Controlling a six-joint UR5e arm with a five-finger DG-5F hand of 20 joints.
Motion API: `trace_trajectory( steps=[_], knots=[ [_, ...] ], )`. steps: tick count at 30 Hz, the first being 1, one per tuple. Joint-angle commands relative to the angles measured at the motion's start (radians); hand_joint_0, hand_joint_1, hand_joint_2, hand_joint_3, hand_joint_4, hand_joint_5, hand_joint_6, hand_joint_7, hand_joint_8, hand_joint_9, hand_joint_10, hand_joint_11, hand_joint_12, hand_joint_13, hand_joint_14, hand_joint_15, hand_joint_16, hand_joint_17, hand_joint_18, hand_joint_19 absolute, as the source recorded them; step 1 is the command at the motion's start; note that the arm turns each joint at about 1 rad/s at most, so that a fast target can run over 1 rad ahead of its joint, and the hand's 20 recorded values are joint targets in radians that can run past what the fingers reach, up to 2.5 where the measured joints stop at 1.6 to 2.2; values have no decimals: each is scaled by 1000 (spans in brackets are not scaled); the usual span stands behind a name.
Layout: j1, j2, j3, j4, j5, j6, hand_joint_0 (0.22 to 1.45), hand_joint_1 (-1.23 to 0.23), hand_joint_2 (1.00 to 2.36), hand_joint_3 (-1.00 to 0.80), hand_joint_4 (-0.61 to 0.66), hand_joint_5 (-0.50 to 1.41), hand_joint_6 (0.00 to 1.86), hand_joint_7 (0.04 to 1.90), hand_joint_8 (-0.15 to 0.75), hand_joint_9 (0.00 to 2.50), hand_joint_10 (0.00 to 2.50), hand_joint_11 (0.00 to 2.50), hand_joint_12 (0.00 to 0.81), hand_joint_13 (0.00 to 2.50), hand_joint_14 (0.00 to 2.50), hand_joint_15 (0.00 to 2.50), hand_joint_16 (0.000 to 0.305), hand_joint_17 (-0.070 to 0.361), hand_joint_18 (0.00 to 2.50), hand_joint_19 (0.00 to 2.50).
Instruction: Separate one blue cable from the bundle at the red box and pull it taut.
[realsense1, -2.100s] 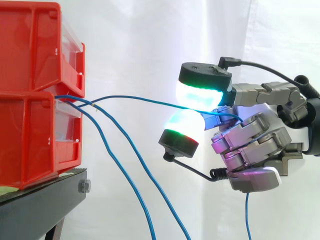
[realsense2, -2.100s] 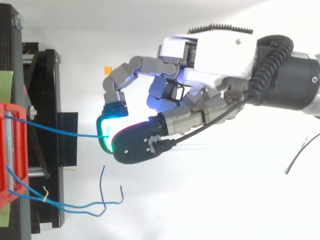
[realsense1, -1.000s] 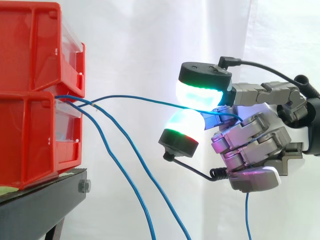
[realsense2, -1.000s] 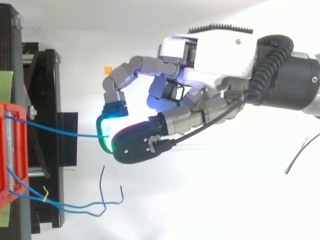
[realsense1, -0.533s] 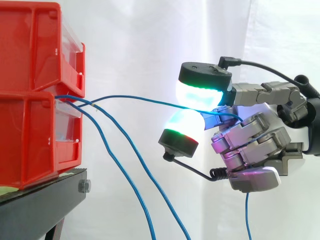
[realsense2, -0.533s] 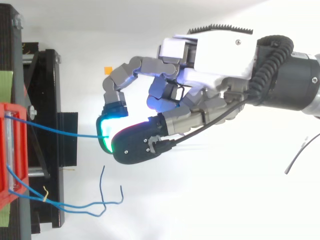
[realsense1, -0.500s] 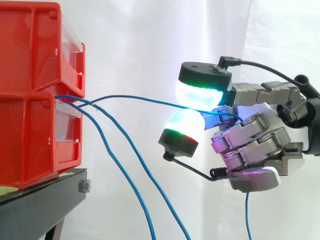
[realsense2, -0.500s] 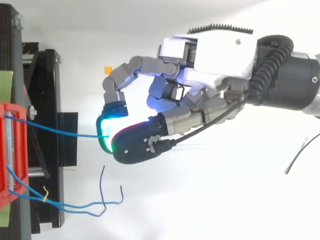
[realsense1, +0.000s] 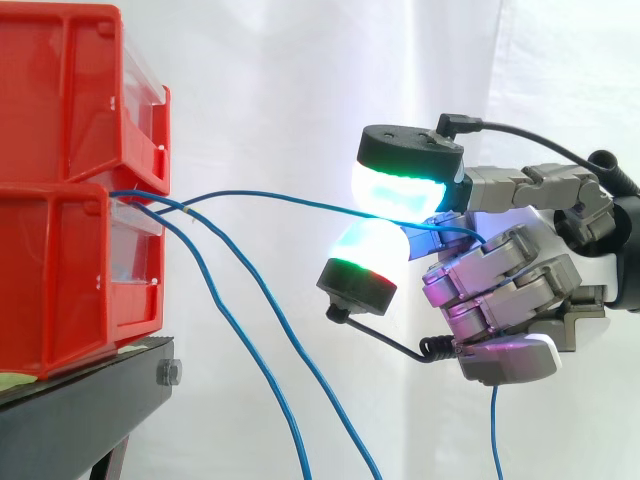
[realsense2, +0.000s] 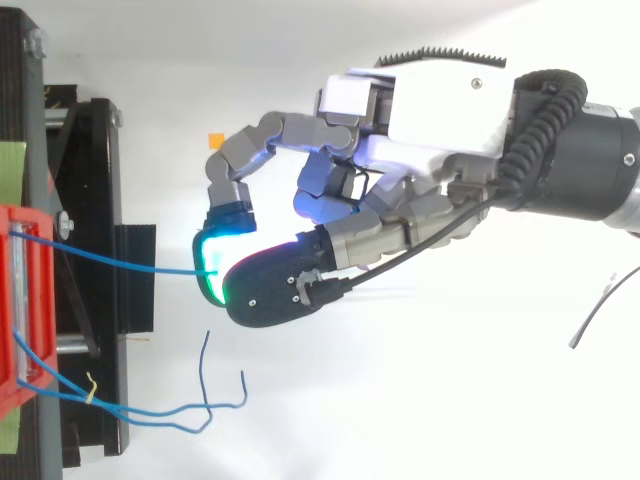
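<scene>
Blue cable (realsense1: 300, 201), pinched in the hand (realsense1: 510, 285), spans open space from red box (realsense1: 60, 270).

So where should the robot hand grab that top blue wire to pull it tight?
On the free stretch of the top blue wire, away from the red box, coming from the side opposite it. There it runs alone, clear of the two hanging wires, so the pads can pinch across it. The robot hand pinches it there now.
</scene>
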Motion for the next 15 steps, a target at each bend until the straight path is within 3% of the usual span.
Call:
trace_trajectory(
  steps=[1, 15],
  knots=[
    [1, 0, 1, 0, 1, 0, 606, -668, 1011, -11, 130, -80, 856, 1171, 460, 1411, 2500, 1547, 497, 1495, 2500, 942, 90, 203, 1546, 738],
    [0, 0, -1, 0, 0, 0, 607, -670, 1012, -14, 128, -80, 856, 1162, 460, 1408, 2500, 1522, 488, 1488, 2500, 926, 88, 198, 1513, 733]
  ],
)
